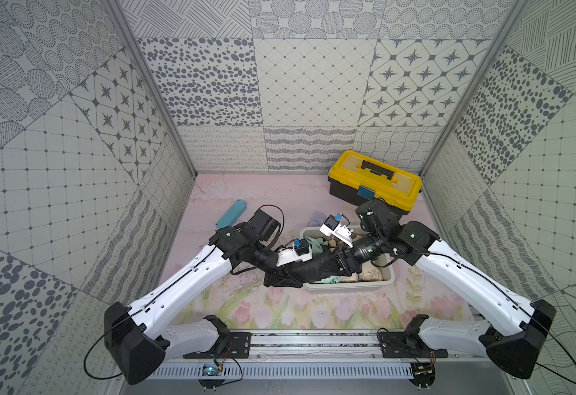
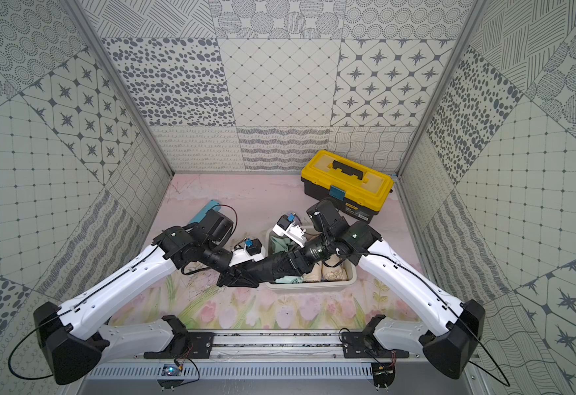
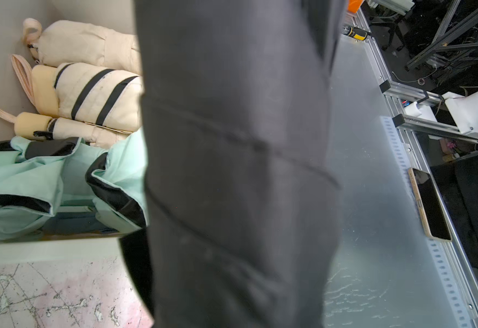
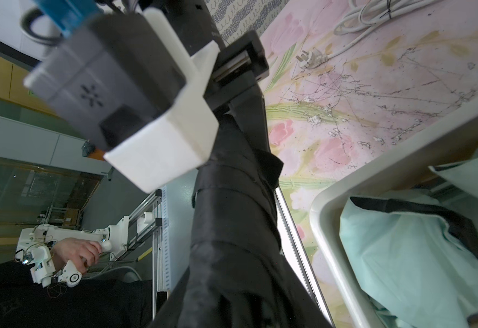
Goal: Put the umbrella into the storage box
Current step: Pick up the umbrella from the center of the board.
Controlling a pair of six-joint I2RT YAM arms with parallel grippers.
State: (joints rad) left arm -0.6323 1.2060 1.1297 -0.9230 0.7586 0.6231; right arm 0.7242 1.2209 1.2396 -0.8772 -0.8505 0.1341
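Right wrist view: the floral table [image 4: 374,85] carries the white storage box [image 4: 321,215], crowded with folded umbrellas [image 3: 90,93]. The black umbrella [image 4: 232,227] spans between the arms, slanting over the box's near corner and not yet inside, probably so both can steer it. The left gripper [image 4: 240,119] looks narrowed onto its outer end. The right gripper [image 1: 343,265] straddles the other end, but I cannot tell whether it clamps.

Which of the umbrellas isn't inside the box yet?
The black umbrella: it crosses over the storage box's rim, one end sticking out past it. The mint umbrella and the cream umbrellas lie down inside.
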